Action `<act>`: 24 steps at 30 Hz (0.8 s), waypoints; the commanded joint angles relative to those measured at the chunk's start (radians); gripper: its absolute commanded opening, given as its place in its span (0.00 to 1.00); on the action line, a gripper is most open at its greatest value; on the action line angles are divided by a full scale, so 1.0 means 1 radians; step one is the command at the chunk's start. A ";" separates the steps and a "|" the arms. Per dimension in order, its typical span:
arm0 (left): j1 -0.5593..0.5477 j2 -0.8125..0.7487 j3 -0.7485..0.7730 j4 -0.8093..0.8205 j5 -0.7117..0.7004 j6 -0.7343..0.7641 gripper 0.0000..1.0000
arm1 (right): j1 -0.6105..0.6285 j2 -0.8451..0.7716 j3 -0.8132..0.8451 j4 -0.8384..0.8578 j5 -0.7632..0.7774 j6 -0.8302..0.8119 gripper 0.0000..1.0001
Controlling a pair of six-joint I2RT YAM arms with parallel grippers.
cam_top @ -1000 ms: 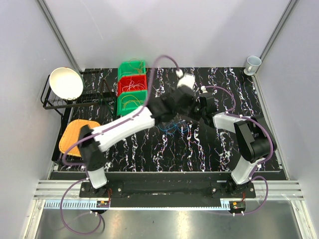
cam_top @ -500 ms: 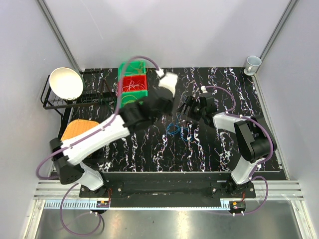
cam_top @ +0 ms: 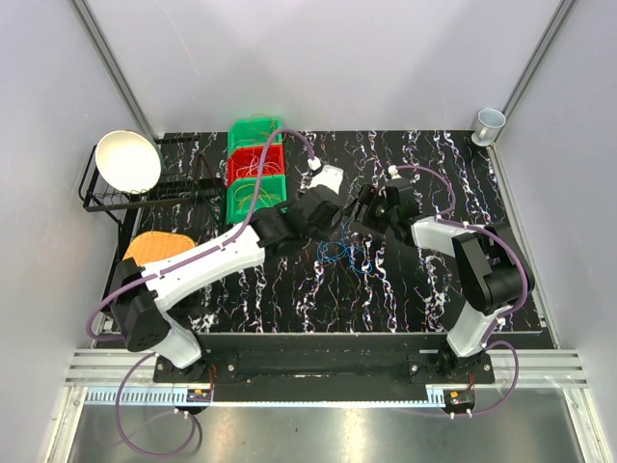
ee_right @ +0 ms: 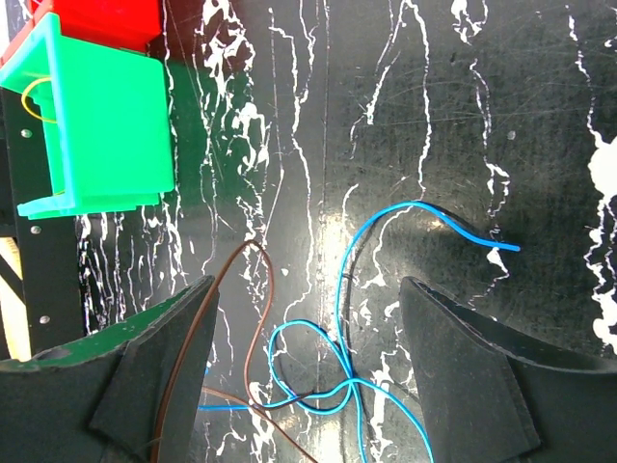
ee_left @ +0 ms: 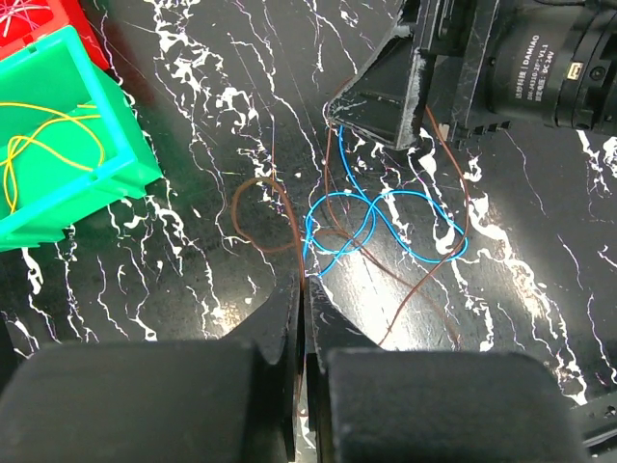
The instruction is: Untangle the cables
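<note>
A tangle of thin cables lies on the black marbled table between the two grippers: a blue cable (ee_left: 386, 227) looped through a brown cable (ee_left: 280, 217), seen from above as a small knot of cables (cam_top: 339, 253). My left gripper (ee_left: 304, 285) (cam_top: 331, 234) is shut at the near edge of the tangle, with the brown cable running in between its jaws. My right gripper (ee_right: 307, 282) (cam_top: 359, 214) hangs open over the same loops, blue cable (ee_right: 337, 386) below it. The brown cable (ee_right: 260, 289) brushes along its left finger (ee_right: 164, 367).
Three bins stand in a row at the back left: green bin (cam_top: 255, 198), red bin (cam_top: 255, 166), green bin (cam_top: 255, 130), each with thin wires inside. A white bowl (cam_top: 128, 159) sits on a black rack, an orange pad (cam_top: 154, 253) lies at the left, and a cup (cam_top: 490, 122) stands far right.
My left arm swung left toward the bins, then came back right and down to the tangle. The right arm has held still with its jaws open.
</note>
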State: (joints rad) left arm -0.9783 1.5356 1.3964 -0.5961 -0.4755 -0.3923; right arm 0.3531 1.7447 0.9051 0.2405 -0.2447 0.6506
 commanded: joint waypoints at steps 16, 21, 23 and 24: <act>0.004 -0.431 0.213 -0.108 0.051 0.188 0.01 | -0.008 -0.024 0.074 -0.130 0.229 -0.061 0.97; 0.003 -0.577 0.208 -0.102 0.002 0.211 0.03 | -0.013 -0.013 0.091 -0.156 0.239 -0.072 0.97; 0.004 -0.610 0.187 -0.096 0.005 0.214 0.02 | -0.013 -0.019 0.092 -0.150 0.220 -0.074 0.96; 0.004 -0.615 0.179 -0.093 0.015 0.216 0.02 | -0.013 -0.024 0.084 -0.136 0.213 -0.075 0.95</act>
State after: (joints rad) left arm -0.9764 0.9470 1.5837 -0.7071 -0.4370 -0.2089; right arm 0.3466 1.7355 0.9592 0.0898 -0.0422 0.5968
